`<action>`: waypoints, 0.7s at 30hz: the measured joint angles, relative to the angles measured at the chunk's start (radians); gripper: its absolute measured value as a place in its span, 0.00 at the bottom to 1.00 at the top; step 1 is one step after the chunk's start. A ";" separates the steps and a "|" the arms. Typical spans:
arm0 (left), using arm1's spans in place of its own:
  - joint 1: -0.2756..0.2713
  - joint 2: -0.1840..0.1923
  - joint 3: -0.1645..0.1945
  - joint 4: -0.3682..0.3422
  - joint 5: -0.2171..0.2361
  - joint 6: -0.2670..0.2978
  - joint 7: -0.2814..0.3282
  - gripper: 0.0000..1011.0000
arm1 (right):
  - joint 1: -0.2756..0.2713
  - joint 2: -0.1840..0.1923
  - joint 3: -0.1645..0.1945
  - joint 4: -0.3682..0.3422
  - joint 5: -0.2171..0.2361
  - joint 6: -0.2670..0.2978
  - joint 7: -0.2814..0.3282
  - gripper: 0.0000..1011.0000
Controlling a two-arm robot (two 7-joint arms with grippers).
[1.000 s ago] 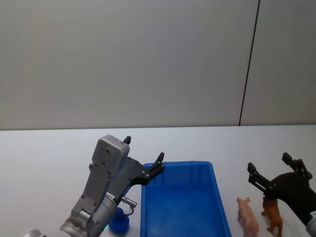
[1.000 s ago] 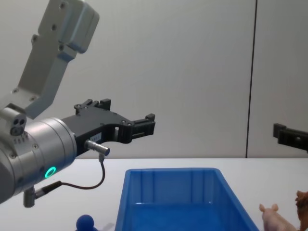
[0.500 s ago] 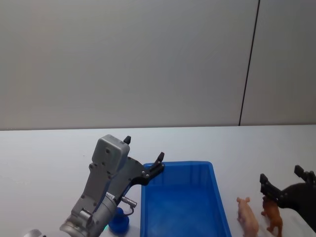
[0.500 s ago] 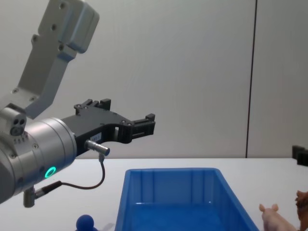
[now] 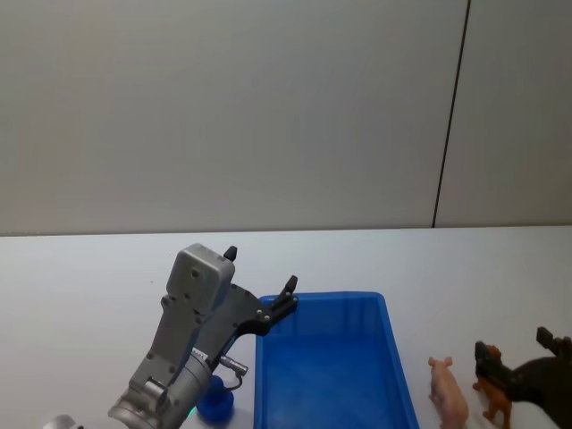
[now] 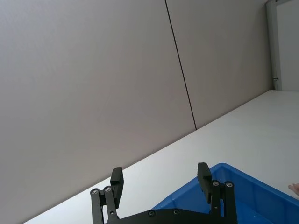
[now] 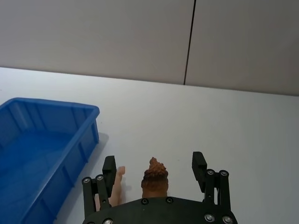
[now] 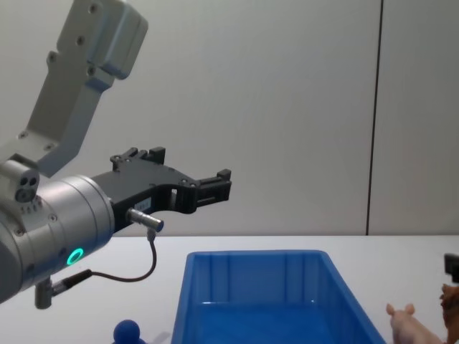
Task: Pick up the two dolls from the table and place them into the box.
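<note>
Grasp step: lower right, right gripper (image 5: 514, 343) fingers open either side of the shaggy brown toy animal (image 7: 155, 182). Next I'd say lower, close. Left gripper (image 6: 160, 173) idles open, lower left.

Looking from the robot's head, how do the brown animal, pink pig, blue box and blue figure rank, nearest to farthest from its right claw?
1. Brown animal, under the right gripper.
2. Pink pig, just left of the animal.
3. Blue box, centre.
4. Blue figure, past the box's left wall.

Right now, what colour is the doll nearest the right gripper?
Orange-brown doll, clearest in right wrist view.
</note>
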 joint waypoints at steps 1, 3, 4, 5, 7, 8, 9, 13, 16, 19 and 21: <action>0.000 0.000 0.000 0.000 0.000 0.000 0.000 0.99 | -0.002 -0.001 -0.001 0.002 -0.001 0.005 -0.002 0.99; 0.000 0.000 0.000 0.000 0.000 0.000 0.000 0.99 | -0.003 -0.003 -0.001 0.005 -0.002 0.010 -0.003 0.99; 0.000 0.000 0.000 0.000 0.000 0.000 0.000 0.99 | -0.004 -0.004 -0.002 0.007 -0.003 0.013 -0.003 0.99; 0.000 0.000 0.000 0.000 0.000 0.000 0.000 0.99 | -0.005 -0.005 -0.003 0.011 -0.004 0.018 -0.004 0.99; 0.000 0.000 0.000 0.000 0.000 0.000 0.000 0.99 | -0.005 -0.007 -0.004 0.015 -0.004 0.022 -0.005 0.99; 0.000 0.000 0.000 0.000 0.000 0.000 0.000 0.99 | -0.005 -0.008 -0.004 0.017 -0.005 0.025 -0.005 0.99; 0.000 0.000 0.000 0.000 0.000 0.000 0.000 0.99 | -0.005 -0.010 -0.005 0.022 -0.006 0.029 -0.006 0.99; 0.000 0.000 0.000 0.000 0.000 0.000 0.000 0.99 | -0.005 -0.016 -0.007 0.035 -0.007 0.040 -0.007 0.99; 0.000 0.000 0.000 0.000 0.000 0.000 0.000 0.99 | -0.004 -0.020 -0.008 0.045 -0.007 0.045 -0.007 0.99; 0.000 0.000 0.000 0.000 0.000 0.000 0.000 0.99 | -0.001 -0.026 -0.010 0.060 -0.009 0.052 -0.007 0.99; 0.000 0.000 0.000 0.000 0.000 0.000 0.000 0.99 | 0.002 -0.030 -0.012 0.071 -0.011 0.055 -0.007 0.99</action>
